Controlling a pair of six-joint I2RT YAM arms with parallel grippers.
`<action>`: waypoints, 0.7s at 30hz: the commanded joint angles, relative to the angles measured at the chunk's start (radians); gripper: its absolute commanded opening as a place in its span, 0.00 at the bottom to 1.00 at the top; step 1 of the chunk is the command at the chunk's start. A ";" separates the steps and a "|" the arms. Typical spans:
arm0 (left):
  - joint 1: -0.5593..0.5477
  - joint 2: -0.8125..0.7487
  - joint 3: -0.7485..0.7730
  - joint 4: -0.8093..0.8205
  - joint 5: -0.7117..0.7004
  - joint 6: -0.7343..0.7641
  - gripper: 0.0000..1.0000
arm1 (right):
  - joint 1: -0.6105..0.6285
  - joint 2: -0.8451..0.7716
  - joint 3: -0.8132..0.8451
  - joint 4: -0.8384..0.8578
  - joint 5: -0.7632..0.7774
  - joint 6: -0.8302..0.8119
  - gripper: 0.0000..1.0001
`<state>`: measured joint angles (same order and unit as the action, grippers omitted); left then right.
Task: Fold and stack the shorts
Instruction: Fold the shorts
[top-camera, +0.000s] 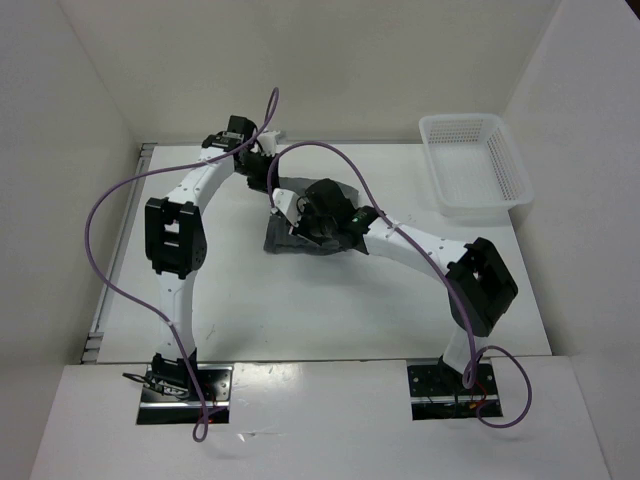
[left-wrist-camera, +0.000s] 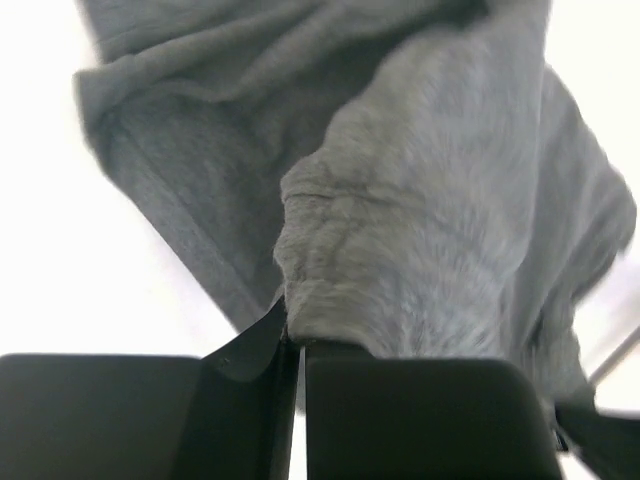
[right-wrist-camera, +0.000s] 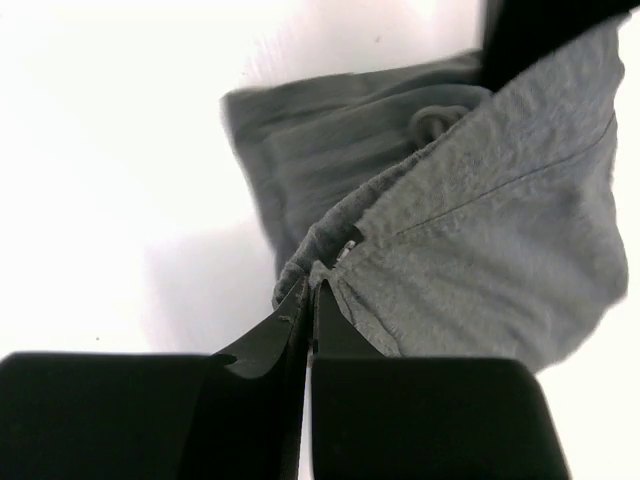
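The grey shorts hang bunched over the middle of the table, held up between both grippers and partly hidden by the right wrist. My left gripper is shut on a gathered fold of the shorts; in the left wrist view the jaws pinch the cloth, which hangs away from them. My right gripper is shut on the shorts' hem edge; in the right wrist view the fingertips pinch the edge and the fabric drapes to the right, with a drawstring loop above.
A white basket stands at the back right of the white table. White walls close in the left, back and right sides. Purple cables loop over both arms.
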<state>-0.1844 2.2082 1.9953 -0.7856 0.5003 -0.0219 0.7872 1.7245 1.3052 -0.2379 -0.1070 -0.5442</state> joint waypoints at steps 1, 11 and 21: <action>0.020 0.113 0.107 0.014 0.018 0.022 0.05 | 0.021 0.003 -0.012 -0.028 -0.103 0.032 0.00; 0.020 0.232 0.189 0.014 -0.089 0.022 0.12 | 0.043 0.148 0.020 0.169 -0.025 0.211 0.00; 0.051 0.233 0.284 -0.026 -0.131 0.022 0.60 | 0.145 0.095 0.129 0.062 -0.114 0.200 0.58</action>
<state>-0.1577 2.4531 2.2250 -0.7952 0.3824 -0.0048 0.9043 1.8931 1.3487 -0.1535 -0.1646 -0.3641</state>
